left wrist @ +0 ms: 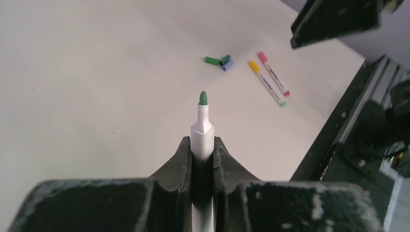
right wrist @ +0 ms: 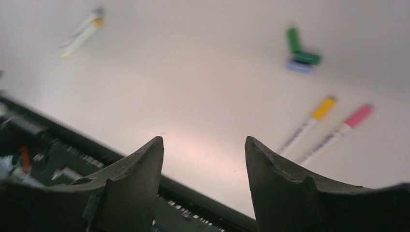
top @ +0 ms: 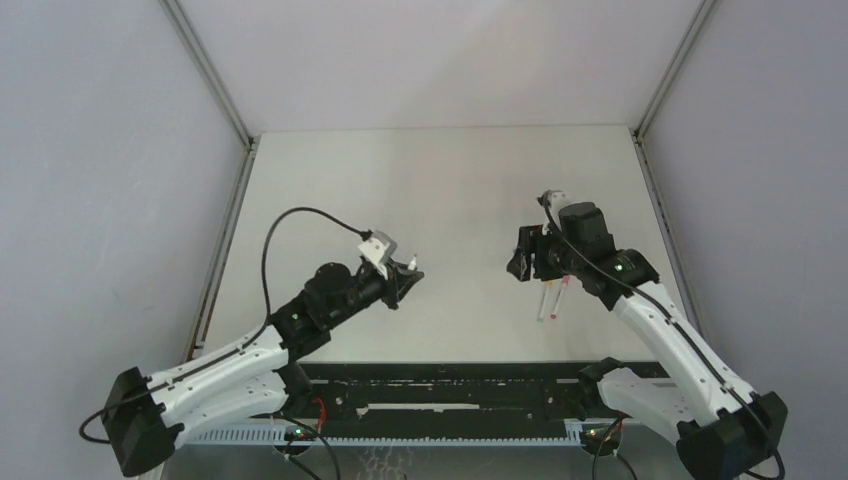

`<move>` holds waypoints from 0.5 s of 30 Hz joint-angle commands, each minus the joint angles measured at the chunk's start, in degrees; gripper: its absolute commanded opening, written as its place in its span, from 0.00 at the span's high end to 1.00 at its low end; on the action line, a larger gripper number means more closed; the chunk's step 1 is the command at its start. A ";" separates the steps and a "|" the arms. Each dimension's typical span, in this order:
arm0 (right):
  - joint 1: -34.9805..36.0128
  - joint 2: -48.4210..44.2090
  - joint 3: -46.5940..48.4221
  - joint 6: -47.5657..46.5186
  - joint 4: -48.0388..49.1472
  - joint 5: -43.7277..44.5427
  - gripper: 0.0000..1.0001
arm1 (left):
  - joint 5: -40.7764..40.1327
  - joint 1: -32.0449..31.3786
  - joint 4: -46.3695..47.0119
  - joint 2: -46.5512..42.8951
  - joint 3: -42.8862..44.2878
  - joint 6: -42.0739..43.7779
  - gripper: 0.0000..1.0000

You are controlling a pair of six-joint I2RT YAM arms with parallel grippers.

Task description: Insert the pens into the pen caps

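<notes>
Left wrist view shows us the white table [left wrist: 96,72], and above it the left gripper [left wrist: 202,144] clamps a white pen [left wrist: 202,126] with bare green tip. We see the right gripper [right wrist: 203,145] opened wide; two capped pens [left wrist: 267,83], yellow and pink, lie side by side on the table, the small green and blue caps [left wrist: 212,60] touching nearby

Overhead camera looks down from behind; both close wrist cameras share the yellow-capped pen [left wrist: 267,83].
</notes>
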 commanded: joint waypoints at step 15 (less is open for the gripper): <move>-5.46 32.92 4.77 -4.08 17.93 14.64 0.61 | 23.76 22.39 10.75 -1.25 -2.47 -19.71 1.00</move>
